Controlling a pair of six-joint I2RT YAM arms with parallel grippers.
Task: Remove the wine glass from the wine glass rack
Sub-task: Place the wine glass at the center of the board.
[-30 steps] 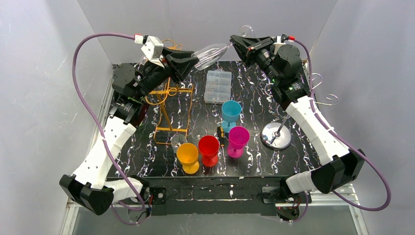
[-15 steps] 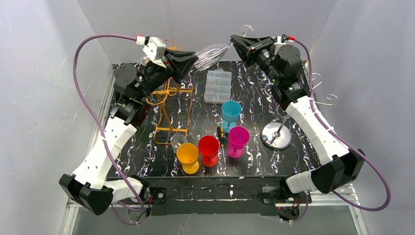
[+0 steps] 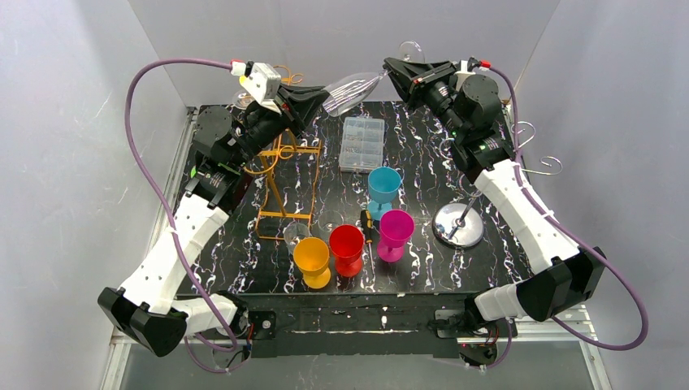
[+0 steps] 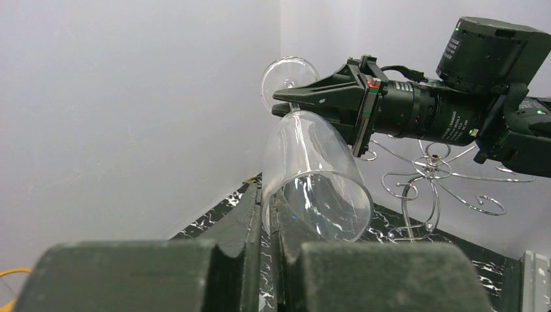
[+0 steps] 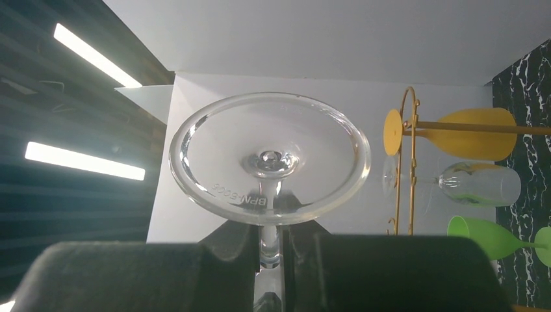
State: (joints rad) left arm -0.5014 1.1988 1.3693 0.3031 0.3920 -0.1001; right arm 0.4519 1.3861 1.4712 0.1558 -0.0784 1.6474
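The black marbled table (image 3: 422, 146) carries a gold wire rack (image 3: 284, 183) on its left and a silver wire rack (image 3: 460, 224) on its right. Both arms reach up over the far edge, and the wine glass (image 3: 351, 88) lies on its side in the air between them, off both racks and well above the tabletop. The right gripper (image 3: 390, 68) is clamped on the stem just below the foot (its wrist view looks straight onto that round foot). The left gripper (image 3: 323, 91) has its fingers pressed nearly together, the bowl's rim wall pinched in the slit between them. Four coloured goblets (image 3: 347, 248) stand near the front edge, with a clear compartment box (image 3: 362, 144) behind them.
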